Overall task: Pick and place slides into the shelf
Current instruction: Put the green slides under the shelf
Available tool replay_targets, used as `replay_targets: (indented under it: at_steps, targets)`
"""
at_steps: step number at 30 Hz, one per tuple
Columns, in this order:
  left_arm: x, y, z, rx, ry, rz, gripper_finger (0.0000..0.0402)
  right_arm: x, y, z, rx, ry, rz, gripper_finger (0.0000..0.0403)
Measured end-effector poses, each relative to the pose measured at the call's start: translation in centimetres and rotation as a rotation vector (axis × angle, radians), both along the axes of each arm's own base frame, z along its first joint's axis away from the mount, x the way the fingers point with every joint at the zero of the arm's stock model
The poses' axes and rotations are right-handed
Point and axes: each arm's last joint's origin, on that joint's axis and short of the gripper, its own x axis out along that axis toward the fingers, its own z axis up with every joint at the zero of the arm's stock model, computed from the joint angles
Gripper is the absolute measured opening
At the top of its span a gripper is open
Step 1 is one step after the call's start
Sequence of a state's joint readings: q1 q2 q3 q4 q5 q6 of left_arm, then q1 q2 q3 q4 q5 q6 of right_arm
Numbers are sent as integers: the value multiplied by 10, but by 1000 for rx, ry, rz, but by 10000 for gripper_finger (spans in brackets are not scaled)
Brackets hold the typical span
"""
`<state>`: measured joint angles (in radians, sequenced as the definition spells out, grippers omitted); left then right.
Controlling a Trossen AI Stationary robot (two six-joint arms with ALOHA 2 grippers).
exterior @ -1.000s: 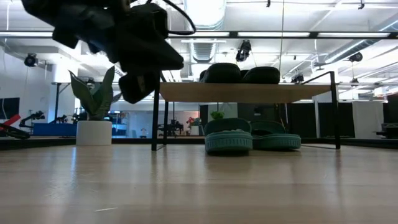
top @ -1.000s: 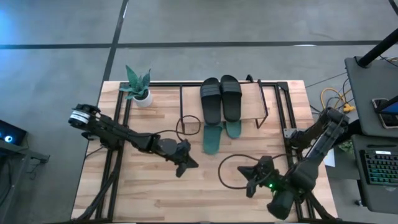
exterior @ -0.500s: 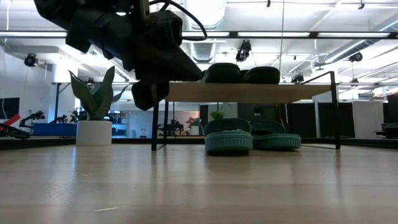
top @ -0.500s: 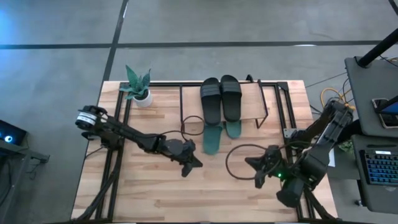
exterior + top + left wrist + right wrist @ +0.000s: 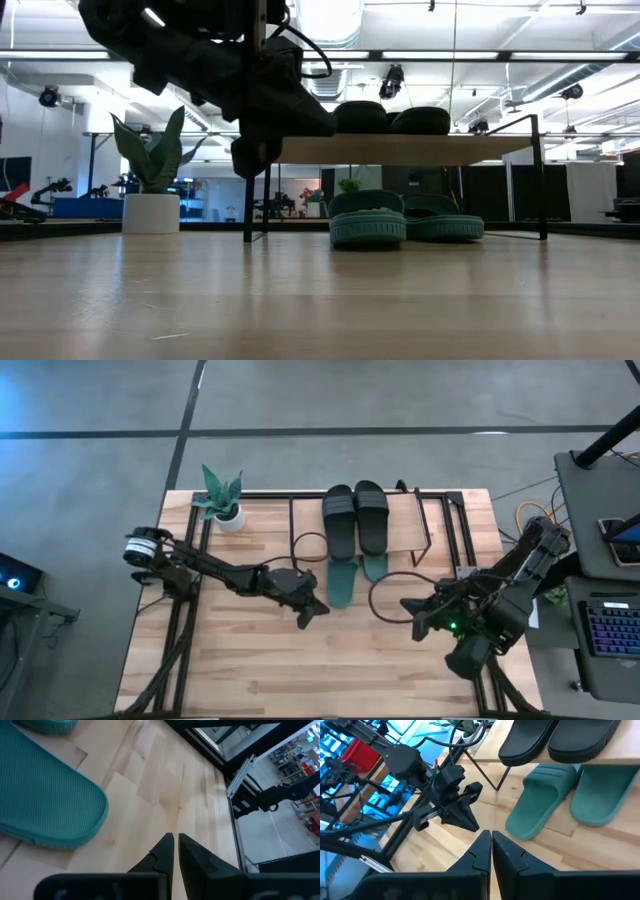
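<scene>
Two black slides (image 5: pixel 339 520) (image 5: pixel 371 515) lie side by side on the shelf's top board (image 5: pixel 405 520). Two teal slides (image 5: pixel 341 582) (image 5: pixel 375 567) rest soles down on the tabletop beneath it, heels sticking out toward the near edge; the low view shows them as well (image 5: pixel 367 220) (image 5: pixel 443 218). My left gripper (image 5: pixel 314 611) is shut and hovers just left of and nearer than the left teal slide's heel (image 5: pixel 45 805). My right gripper (image 5: pixel 409 606) is shut, above the table right of and nearer than the shelf, pointing toward the teal slides (image 5: pixel 542 800).
A potted plant (image 5: pixel 222 500) stands at the far left corner of the table. Black cable loops (image 5: pixel 310 550) (image 5: pixel 395 595) arc from both arms near the shelf. Black frame rails (image 5: pixel 195 530) run along both table sides. Bare wood (image 5: pixel 300 670) lies toward the near edge.
My left gripper has moved right and slightly toward the far edge, closing on the left teal slide's heel. My right gripper has moved toward the far edge, nearer the shelf. The slides have stayed in place.
</scene>
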<state>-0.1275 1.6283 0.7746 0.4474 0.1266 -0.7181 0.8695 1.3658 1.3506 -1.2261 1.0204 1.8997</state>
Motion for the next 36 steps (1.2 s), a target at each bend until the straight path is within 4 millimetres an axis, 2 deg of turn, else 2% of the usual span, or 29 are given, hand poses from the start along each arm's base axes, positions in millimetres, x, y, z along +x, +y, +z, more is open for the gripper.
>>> replay_targets:
  at_steps: [6,11,22,28,36]
  targets:
    - [1,2,2,49,-30,6,11,-9,-11,6,-49,23,51,8]
    - [8,5,12,67,-67,71,11,-21,-25,14,-81,39,107,8]
    - [20,5,31,-7,-112,106,11,-42,-47,29,-173,100,268,8]
    - [19,1,31,-49,-101,124,3,-50,-56,20,-191,118,286,8]
    - [17,-17,32,-24,-112,149,0,-58,-63,-1,-118,156,297,8]
